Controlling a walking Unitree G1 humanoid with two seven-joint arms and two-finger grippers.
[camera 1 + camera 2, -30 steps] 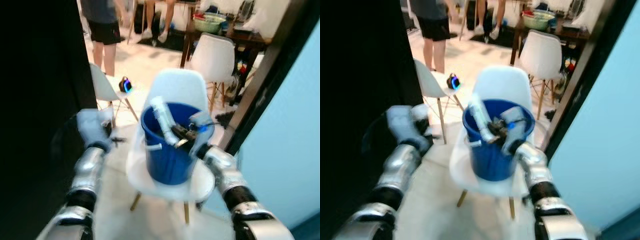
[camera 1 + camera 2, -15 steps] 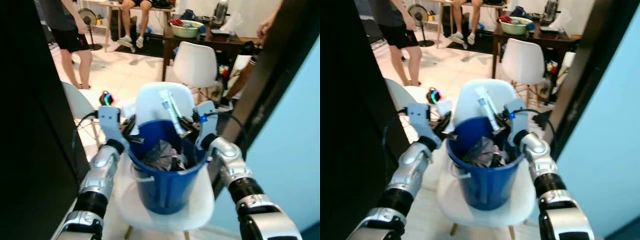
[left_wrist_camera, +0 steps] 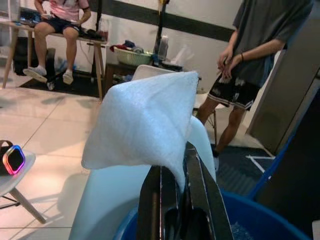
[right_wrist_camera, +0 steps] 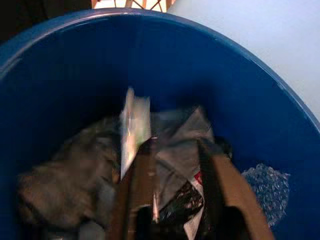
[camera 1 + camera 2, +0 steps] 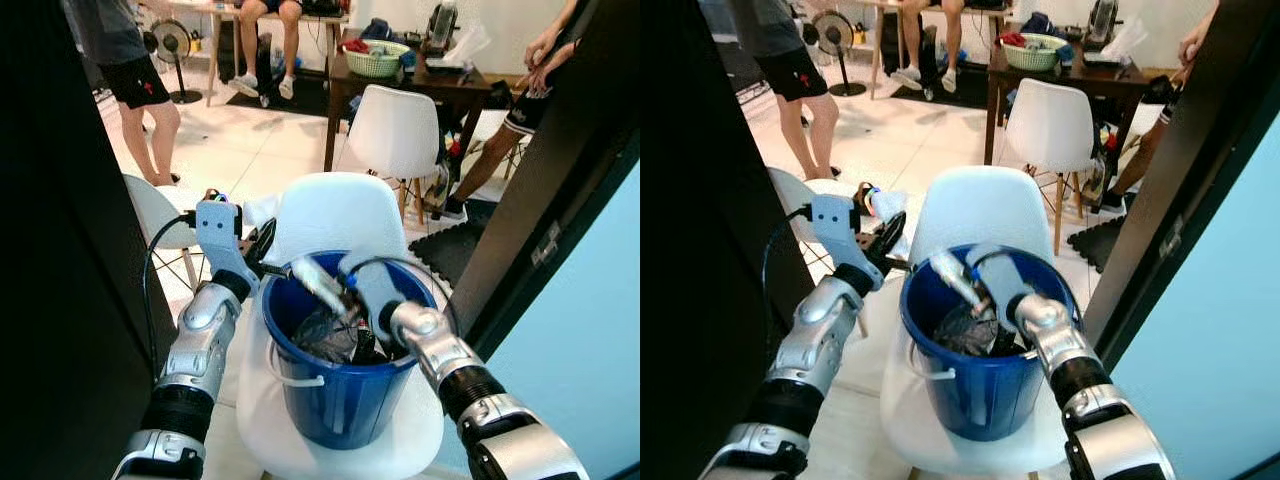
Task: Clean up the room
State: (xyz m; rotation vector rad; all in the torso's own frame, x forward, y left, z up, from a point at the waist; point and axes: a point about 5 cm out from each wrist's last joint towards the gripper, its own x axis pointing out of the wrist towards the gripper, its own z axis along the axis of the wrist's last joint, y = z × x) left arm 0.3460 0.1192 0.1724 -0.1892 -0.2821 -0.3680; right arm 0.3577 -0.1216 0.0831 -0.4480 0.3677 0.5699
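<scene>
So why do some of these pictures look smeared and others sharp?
Right wrist view: motion blur smears the trash and the black fingers inside the blue bucket. Left wrist view: sharp on the white foam sheet, room behind evenly lit. Eye views: the right gripper and its white wrapper are blurred; a dark panel shades the left side.

Bucket [image 5: 340,400] on chair [image 5: 335,215] seat, directly before the robot; crumpled wrappers [image 4: 175,165] inside it. Left gripper [image 3: 172,180] at bucket's left rim, pinching foam sheet [image 3: 145,125]. Right gripper [image 4: 172,200] inside bucket. Second chair [image 5: 395,130] behind; table [image 5: 440,80] beyond it.
</scene>
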